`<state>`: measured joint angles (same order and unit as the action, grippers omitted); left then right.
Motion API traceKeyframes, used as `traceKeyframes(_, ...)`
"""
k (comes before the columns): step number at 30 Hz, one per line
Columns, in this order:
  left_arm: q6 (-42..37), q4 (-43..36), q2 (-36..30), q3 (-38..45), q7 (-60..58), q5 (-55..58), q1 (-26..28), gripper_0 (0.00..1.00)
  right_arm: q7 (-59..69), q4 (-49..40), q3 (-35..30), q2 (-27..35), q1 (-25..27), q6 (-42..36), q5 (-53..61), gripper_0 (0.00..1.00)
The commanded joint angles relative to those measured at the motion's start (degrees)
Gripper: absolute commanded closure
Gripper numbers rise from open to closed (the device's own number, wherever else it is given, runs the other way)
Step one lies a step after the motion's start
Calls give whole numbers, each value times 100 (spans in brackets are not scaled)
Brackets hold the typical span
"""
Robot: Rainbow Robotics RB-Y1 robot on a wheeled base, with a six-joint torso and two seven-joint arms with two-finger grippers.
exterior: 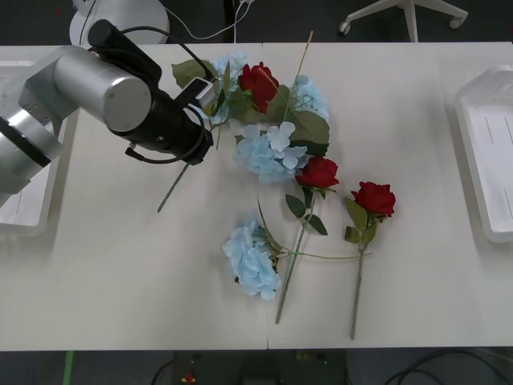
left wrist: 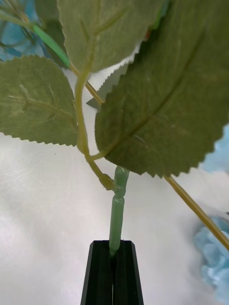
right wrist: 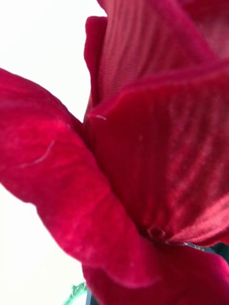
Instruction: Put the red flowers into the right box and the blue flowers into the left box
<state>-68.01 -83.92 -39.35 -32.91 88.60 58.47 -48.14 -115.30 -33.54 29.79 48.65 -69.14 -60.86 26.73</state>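
Two red flowers lie in the middle of the table, and my left gripper holds up a third at the heap at the back. Blue flowers lie among them, with others in the heap. My left gripper is at the heap's left edge, beside the back rose's leaves. Its black fingers are shut on a thin green stem under broad serrated leaves. That stem carries the back rose. A red flower's petals sit right against the right wrist camera. The right box is at the right edge, and the left box lies partly under my left arm.
The lower end of the held stem sticks out below my left gripper. A long thin stick lies near the back of the heap. Open white tabletop runs between the flowers and each tray. Chair legs stand behind the table.
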Motion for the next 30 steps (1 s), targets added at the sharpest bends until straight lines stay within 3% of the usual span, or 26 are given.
traceKeyframes(1, -609, -1021, -222, 1401, 316, 121, 788, 100, 473, -109, 36, 100, 401, 381, -511, 100)
traceKeyframes(7, -943, -1548, -178, 2341, 263, 859, 1307, 100, 1132, -109, 27, 21, 858, 575, -889, 100)
traceKeyframes(16, -907, -1548, -178, 2544, 149, 2292, 1430, 100, 1528, -109, 27, -40, 1166, 707, -1091, 97)
traceKeyframes(17, -907, -1548, -178, 2544, 131, 2406, 1430, 100, 1528, -101, 27, -40, 1174, 707, -1091, 90)
traceKeyframes(19, -890, -1548, -170, 2535, 70, 2899, 1430, 100, 1510, 14, 27, -40, 1166, 786, -1082, 63)
traceKeyframes(23, -864, -1557, -161, 2535, -1, 3610, 1430, 100, 1458, 321, 27, -40, 1166, 1093, -889, 37)
traceKeyframes(26, -846, -1557, -108, 2535, 17, 3874, 1421, 100, 1387, 365, 18, 21, 1166, 1085, -643, 24)
traceKeyframes(30, -793, -1557, 15, 2535, 52, 4076, 1421, 100, 1036, 330, -44, 144, 1113, 953, -194, 15)
